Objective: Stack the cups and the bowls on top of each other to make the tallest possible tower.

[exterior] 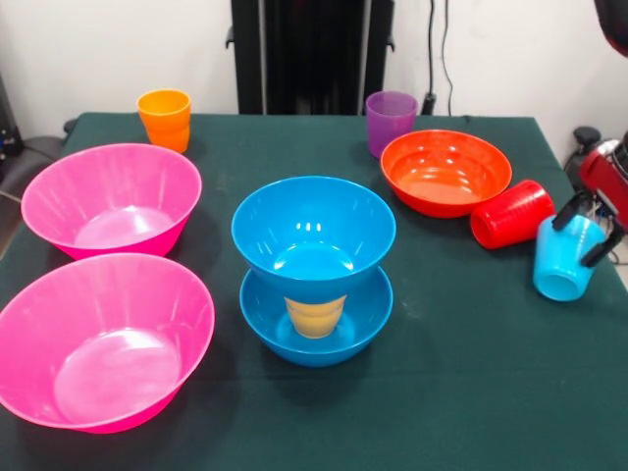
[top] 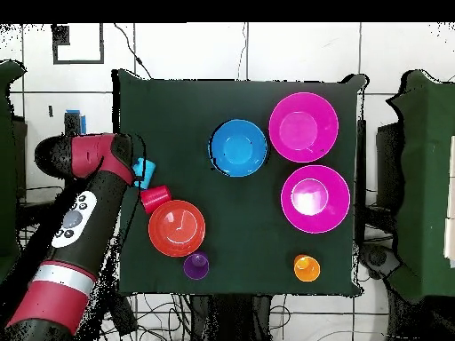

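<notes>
The tower stands mid-table: a blue bowl (exterior: 316, 339) holds a yellow cup (exterior: 316, 316), and a second blue bowl (exterior: 314, 231) sits on that cup; from overhead only the top bowl (top: 238, 147) shows. My gripper (exterior: 587, 231) is at the table's right edge in the front view, shut on the light blue cup (exterior: 561, 263), which is tilted. In the overhead view the gripper (top: 139, 167) and the cup (top: 145, 169) are at the left. A red cup (exterior: 512, 213) lies on its side beside an orange-red bowl (exterior: 446, 172).
Two pink bowls (exterior: 111, 199) (exterior: 103, 339) sit at the left. An orange cup (exterior: 165, 119) and a purple cup (exterior: 391, 122) stand upright at the far edge. My arm (top: 89, 209) reaches in from beside the table.
</notes>
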You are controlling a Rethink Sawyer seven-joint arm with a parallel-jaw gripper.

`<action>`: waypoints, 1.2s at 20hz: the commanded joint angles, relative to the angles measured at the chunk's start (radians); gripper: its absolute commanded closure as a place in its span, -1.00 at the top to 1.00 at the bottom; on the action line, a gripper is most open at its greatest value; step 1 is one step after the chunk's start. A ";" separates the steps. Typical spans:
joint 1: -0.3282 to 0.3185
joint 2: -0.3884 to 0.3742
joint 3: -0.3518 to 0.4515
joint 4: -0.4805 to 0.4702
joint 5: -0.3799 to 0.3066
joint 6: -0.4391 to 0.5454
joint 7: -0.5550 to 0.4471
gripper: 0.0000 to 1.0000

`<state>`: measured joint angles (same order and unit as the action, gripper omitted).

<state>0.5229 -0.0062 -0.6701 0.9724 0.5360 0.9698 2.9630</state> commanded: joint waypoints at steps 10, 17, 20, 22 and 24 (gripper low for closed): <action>0.040 0.033 0.024 -0.079 -0.056 0.267 0.138 1.00; 0.041 0.047 0.041 -0.082 -0.033 0.235 0.152 1.00; 0.040 0.050 0.046 -0.084 -0.027 0.224 0.158 1.00; 0.039 0.050 0.055 -0.077 -0.022 0.215 0.158 1.00; 0.040 0.053 0.067 -0.071 -0.015 0.210 0.159 1.00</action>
<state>0.5661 0.0052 -0.7023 0.9147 0.5312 1.1635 2.9630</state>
